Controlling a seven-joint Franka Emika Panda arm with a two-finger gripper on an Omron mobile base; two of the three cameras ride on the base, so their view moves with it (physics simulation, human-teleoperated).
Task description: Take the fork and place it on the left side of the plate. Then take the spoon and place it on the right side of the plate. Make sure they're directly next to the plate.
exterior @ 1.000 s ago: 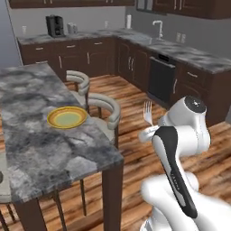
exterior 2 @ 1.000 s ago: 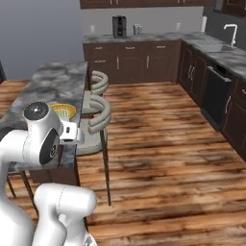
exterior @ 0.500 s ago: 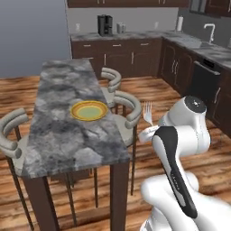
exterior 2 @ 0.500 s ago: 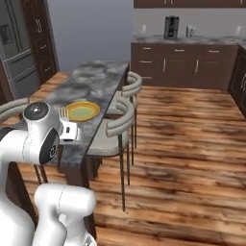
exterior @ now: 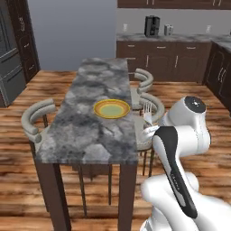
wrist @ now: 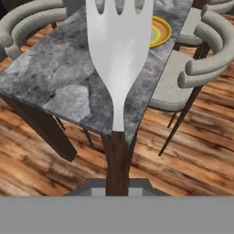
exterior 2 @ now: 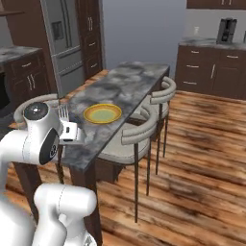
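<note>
Grey marble table point(exterior: 90, 131) with yellow plate point(exterior: 111, 108) on top, gripper point(exterior: 147, 131) beside its edge, clenched on upright fork point(wrist: 118, 68).

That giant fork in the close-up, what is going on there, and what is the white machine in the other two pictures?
The white machine is a robot arm on a driving base, in a computer-drawn kitchen. Two pictures come from cameras on the base, behind the arm to its left and right. The close-up comes from a camera on the hand, so the fork looks huge: the gripper is shut on its dark handle, tines pointing away from the hand. In the left base view the fork stands upright beside the grey stone table. On that table lies a yellow-rimmed plate. Curved grey chairs stand along the table's sides.
</note>
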